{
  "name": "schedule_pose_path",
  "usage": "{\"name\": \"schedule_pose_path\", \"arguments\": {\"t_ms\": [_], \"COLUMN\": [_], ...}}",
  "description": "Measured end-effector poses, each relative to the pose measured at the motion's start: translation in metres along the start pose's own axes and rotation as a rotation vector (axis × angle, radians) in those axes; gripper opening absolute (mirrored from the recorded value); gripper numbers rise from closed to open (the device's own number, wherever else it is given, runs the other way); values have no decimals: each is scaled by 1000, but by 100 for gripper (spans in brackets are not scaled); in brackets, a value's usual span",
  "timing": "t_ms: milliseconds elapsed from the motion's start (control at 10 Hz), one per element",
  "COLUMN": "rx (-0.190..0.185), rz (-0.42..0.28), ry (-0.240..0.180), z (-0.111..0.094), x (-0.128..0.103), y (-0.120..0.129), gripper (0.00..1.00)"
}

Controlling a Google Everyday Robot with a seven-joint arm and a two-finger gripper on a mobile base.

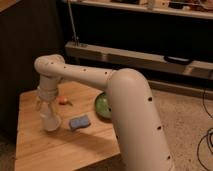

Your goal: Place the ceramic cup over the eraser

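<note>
My gripper (48, 107) points down over the left part of the wooden table (35, 150). It is open over the ceramic cup (50, 121), a plain white cylinder that is below the wrist. The cup's lower end is at or just above the table top; I cannot tell whether it touches. The black eraser does not show; the cup and the gripper cover the spot under them.
A light-blue pad (80, 122) lies just right of the cup. A small orange item (64, 101) lies behind it. A green bowl (103, 106) sits further right, partly behind my thick white arm (132, 110). Dark shelving stands behind the table.
</note>
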Motion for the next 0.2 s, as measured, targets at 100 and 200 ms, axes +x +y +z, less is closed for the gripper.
{"name": "schedule_pose_path", "arguments": {"t_ms": [100,200], "rx": [-1,-1], "rz": [-3,-2], "ry": [-1,0], "z": [1,1], "x": [-1,-1], "y": [-1,-1], "gripper": [80,80]}}
